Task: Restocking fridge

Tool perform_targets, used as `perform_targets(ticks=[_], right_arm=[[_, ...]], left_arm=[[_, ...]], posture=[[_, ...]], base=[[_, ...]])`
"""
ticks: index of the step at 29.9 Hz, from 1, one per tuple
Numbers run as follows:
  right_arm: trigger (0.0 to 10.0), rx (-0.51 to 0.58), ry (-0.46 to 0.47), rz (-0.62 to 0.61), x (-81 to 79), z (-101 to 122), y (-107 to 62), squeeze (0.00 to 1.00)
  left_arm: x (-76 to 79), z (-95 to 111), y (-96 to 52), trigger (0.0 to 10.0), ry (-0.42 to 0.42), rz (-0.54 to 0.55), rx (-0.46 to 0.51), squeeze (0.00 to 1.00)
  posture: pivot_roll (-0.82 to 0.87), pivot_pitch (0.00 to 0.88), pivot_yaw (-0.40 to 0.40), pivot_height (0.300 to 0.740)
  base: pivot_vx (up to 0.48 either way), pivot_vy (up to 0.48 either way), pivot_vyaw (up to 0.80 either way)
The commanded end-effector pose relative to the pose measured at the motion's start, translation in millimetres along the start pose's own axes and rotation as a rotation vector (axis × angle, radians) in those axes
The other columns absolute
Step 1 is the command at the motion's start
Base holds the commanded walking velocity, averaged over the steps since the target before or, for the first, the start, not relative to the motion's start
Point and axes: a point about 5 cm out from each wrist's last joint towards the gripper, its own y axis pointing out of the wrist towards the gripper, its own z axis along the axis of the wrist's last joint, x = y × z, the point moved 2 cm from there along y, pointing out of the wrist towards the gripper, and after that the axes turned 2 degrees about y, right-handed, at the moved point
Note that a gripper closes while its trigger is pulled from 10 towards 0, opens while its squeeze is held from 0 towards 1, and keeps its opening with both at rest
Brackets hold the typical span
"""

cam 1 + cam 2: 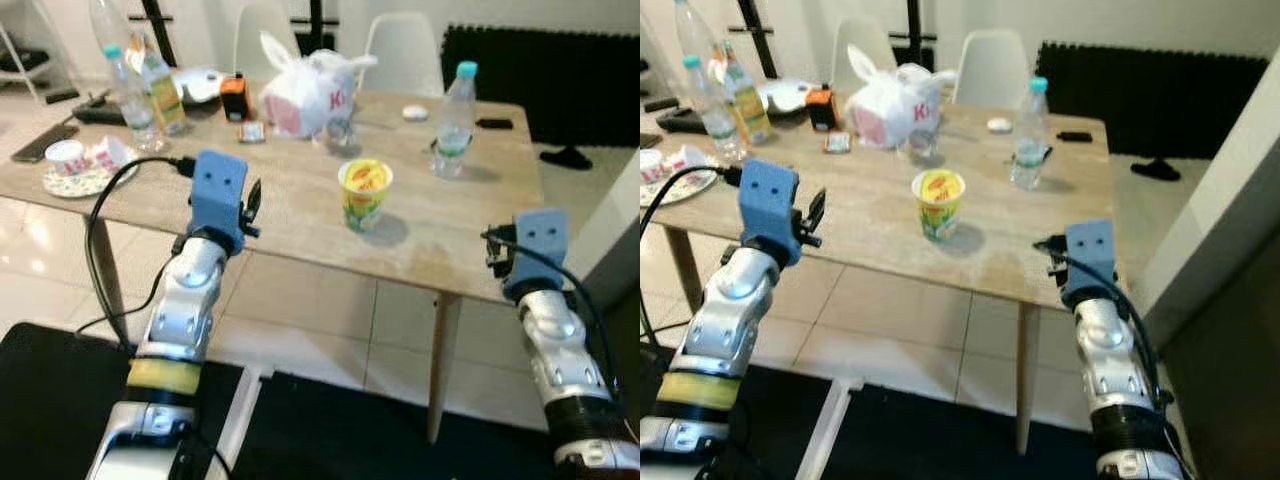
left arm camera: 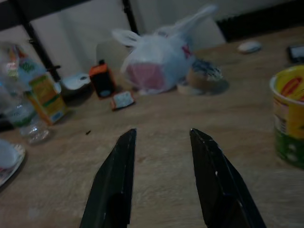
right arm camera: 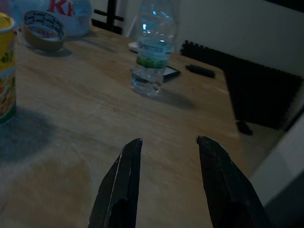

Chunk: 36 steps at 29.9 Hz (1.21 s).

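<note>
Two grippers are held at the table's (image 1: 300, 215) near edge, fingers spread wide, nothing gripped. The yellow cup (image 1: 365, 194) is seen near the near edge, ahead of and between left gripper (image 2: 161, 178) and right gripper (image 3: 168, 183), untouched. The water bottle (image 1: 455, 120) is seen toward the far right corner. The cup is judged light and crushable; a grip round its mid-wall is advised.

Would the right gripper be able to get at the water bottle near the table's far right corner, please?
Probably yes: the right gripper is open and empty, and bare table lies between it and the water bottle.
</note>
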Motion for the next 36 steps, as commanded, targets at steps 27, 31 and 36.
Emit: perform_targets(ticks=[27, 31, 36], right_arm=[[10.0, 0.077, -0.024, -0.018, 25.6, 23.6, 7.9, 0.0], [10.0, 0.138, -0.045, 0.064, 11.1, 38.1, 7.9, 0.0], [10.0, 0.259, -0.055, 0.241, -25.6, 66.1, -0.9, 0.0]], left_arm=[[26.1, 5.2, 6.5, 10.0, -0.001, -0.224, 0.038, 0.0], [18.2, 6.0, 11.6, 10.0, 0.018, -0.304, 0.023, 0.0], [-13.2, 2.1, 27.4, 10.0, 0.125, -0.463, -0.089, 0.0]], posture=[[0.04, 0.0, -0.005, 0.74], [0.03, 0.0, -0.007, 0.74], [0.01, 0.0, 0.009, 0.74]], base=[[0.099, 0.0, -0.21], [0.0, 0.0, 0.0], [0.0, 0.0, 0.0]])
